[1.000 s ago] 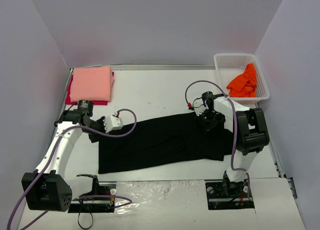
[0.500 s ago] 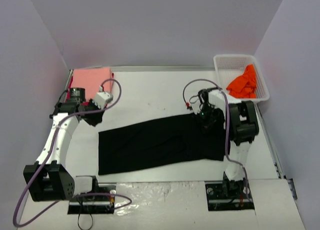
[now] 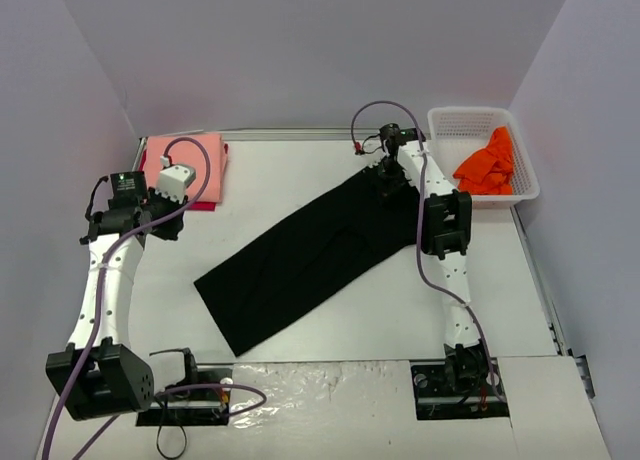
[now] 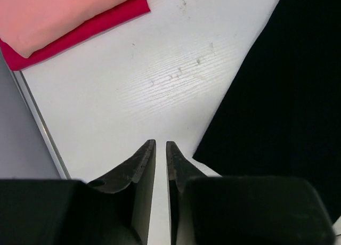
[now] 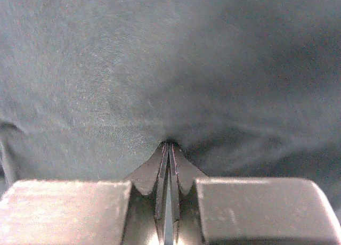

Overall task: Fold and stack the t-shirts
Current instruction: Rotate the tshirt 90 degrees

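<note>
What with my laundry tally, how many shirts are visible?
4: black shirt spread mid-table, pink shirt stacked on red shirt far left, orange shirt in the basket. Others may hide underneath.

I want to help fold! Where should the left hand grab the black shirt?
Its near-left corner, the free end of the black shirt. It lies flat on the table, so come down from above at the edge. The right hand pinches the far end.
</note>
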Controlling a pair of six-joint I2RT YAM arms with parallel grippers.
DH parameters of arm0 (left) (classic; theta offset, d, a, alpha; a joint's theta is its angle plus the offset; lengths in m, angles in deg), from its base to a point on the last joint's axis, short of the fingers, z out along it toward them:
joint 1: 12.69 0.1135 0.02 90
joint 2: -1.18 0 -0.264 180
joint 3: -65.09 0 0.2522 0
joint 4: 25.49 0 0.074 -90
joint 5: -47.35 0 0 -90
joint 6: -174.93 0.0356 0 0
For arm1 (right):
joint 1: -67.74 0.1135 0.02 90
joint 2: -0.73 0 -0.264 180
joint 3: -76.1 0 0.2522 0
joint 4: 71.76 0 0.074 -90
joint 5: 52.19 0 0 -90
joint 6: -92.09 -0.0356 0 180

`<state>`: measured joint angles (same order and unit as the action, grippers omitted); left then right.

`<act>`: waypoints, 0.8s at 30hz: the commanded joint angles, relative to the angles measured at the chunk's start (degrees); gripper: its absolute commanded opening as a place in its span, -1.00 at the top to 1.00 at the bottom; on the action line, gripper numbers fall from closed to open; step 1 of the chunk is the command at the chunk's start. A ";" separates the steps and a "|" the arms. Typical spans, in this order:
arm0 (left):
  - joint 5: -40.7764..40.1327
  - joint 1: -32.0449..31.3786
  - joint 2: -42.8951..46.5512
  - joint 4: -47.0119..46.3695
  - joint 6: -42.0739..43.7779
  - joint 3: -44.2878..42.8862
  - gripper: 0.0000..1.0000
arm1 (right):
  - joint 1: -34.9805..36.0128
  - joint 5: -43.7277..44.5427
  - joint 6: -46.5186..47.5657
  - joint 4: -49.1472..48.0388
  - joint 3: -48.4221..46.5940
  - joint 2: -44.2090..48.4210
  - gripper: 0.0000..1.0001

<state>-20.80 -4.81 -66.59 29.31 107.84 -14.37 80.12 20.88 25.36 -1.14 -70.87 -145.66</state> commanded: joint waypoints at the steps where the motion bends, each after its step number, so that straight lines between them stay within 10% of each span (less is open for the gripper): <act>1: -1.63 0.38 0.45 -2.10 -3.05 -0.32 0.72 | 1.24 -1.88 -1.38 -10.71 -11.06 -10.64 1.00; 14: -4.97 0.47 -3.07 -1.57 -2.79 0.04 0.66 | 8.44 6.10 -1.39 -34.18 -12.25 -9.10 1.00; 24: -2.43 1.44 -3.25 -3.33 -4.02 1.53 0.29 | 14.24 8.42 -0.06 -40.43 9.34 17.95 1.00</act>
<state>-24.45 -4.40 -70.91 27.58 105.24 -13.38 92.45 31.06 25.36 -38.78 -66.32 -141.46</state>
